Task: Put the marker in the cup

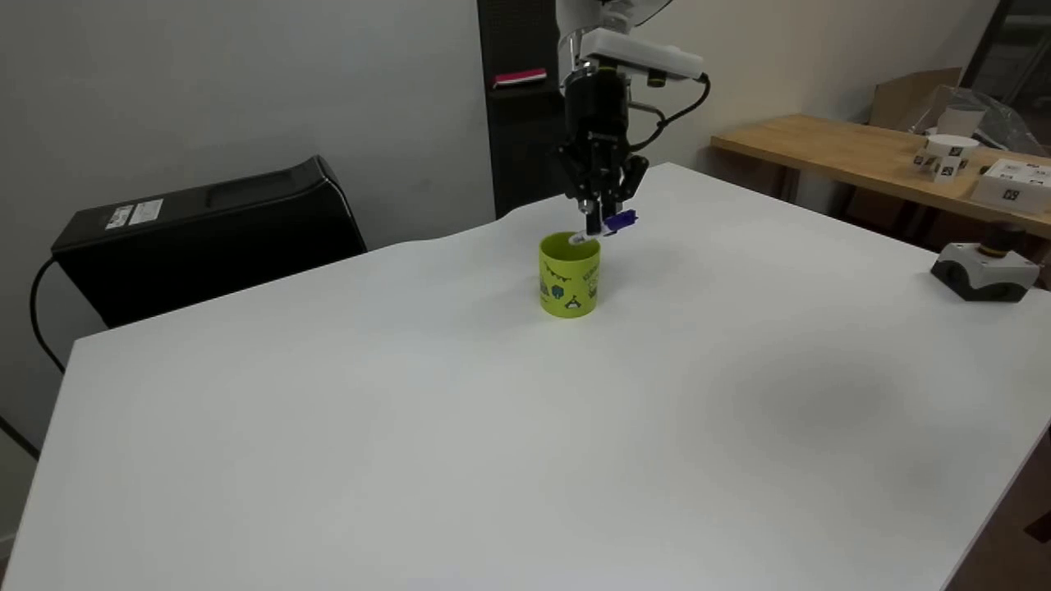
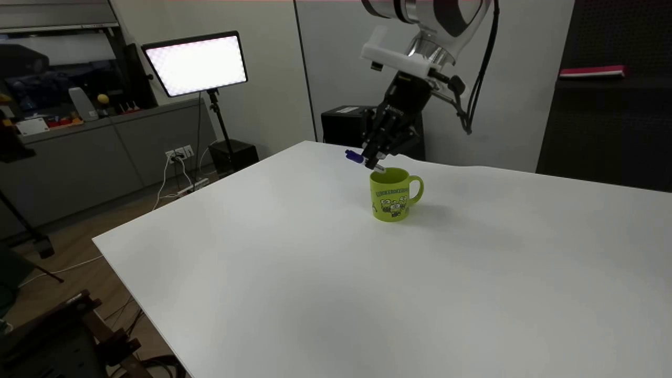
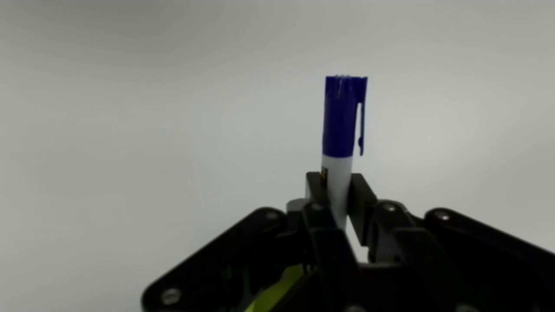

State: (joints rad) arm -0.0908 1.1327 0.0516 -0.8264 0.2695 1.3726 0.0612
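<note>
The yellow-green cup point(image 1: 568, 283) stands upright on the white table in both exterior views; its handle shows at the right in an exterior view point(image 2: 391, 197). My gripper point(image 1: 603, 220) is just above the cup's rim, shut on the marker point(image 1: 621, 221). It holds the white barrel, with the dark blue cap sticking out away from the cup. The marker point(image 2: 355, 156) is tilted, its white end low at the cup's opening; I cannot tell whether it is inside the rim. In the wrist view the marker point(image 3: 339, 121) stands between the fingertips point(image 3: 338, 190), and a strip of the cup point(image 3: 277, 291) shows below.
The white table point(image 1: 369, 427) spreads around the cup. A grey and black button box point(image 1: 985, 267) sits near the table's edge. A black box point(image 1: 213, 238) stands behind the table. A wooden table point(image 1: 821, 152) with white items is further off. A bright light panel point(image 2: 197, 63) stands beyond.
</note>
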